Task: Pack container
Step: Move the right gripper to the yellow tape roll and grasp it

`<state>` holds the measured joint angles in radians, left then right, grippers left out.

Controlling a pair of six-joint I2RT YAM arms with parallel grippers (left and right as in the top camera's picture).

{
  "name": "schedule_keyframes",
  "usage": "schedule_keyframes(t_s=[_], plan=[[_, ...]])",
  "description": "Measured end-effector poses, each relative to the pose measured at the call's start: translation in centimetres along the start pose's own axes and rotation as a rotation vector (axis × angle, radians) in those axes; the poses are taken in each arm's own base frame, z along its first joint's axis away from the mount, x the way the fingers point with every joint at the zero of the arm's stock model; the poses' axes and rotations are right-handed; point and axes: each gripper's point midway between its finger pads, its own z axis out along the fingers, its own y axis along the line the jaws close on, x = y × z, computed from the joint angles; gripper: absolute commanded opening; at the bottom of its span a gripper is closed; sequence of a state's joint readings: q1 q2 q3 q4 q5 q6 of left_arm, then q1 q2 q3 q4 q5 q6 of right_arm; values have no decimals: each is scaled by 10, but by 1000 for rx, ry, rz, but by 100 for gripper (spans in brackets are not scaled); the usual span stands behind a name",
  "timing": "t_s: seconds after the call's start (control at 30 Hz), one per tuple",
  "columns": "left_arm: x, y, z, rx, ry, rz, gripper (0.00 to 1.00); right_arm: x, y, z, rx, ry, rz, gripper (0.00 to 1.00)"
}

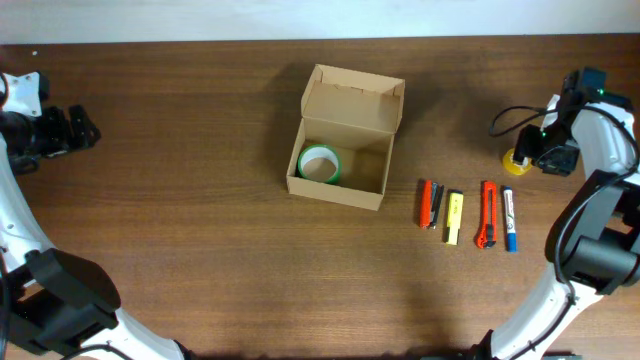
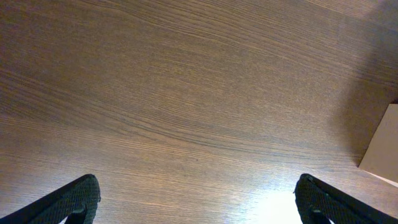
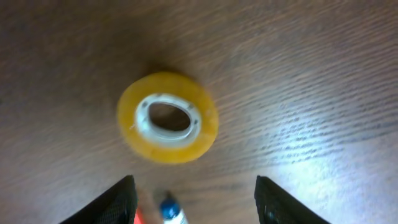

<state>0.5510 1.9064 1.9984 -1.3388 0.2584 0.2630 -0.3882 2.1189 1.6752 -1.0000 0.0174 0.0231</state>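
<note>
Sitting just beyond the middle of the table (image 1: 180, 200), the container (image 1: 345, 140) is open, its flap lid standing up along the far side. The overhead view looks straight into it and catches a green tape roll (image 1: 320, 165) lying flat in the left end.

To its right, well apart, four items lie side by side: a red-and-black tool (image 1: 430, 204), a yellow highlighter (image 1: 453, 217), an orange box cutter (image 1: 487, 214) and a blue marker (image 1: 509, 220). Just beyond the marker lies a yellow tape roll (image 1: 516, 160).

Now the right wrist view fills in what the overhead cannot. The right gripper (image 3: 196, 196) hangs over that yellow roll with its dark fingers partly open, released, the roll lying flat on the wood ahead of them, white core showing. The picture is blurred, though the marker's blue cap sits between the fingers at the bottom edge.

Over on the far left, the left gripper (image 2: 199, 199) is likewise released, fingers wide apart over bare wood. Its camera shows only a tan corner at the right edge, most likely the container.

The table is dark brown wood grain with a bright glare patch in the left wrist view. A pale strip (image 1: 300, 20) runs beyond the far edge; what it is cannot be told.
</note>
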Motion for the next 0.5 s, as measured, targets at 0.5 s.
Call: schedule_keyframes(t_s=[0.5], plan=[[0,0,0,0,0,0,100,-19,-23,7,6,-69,56,62]])
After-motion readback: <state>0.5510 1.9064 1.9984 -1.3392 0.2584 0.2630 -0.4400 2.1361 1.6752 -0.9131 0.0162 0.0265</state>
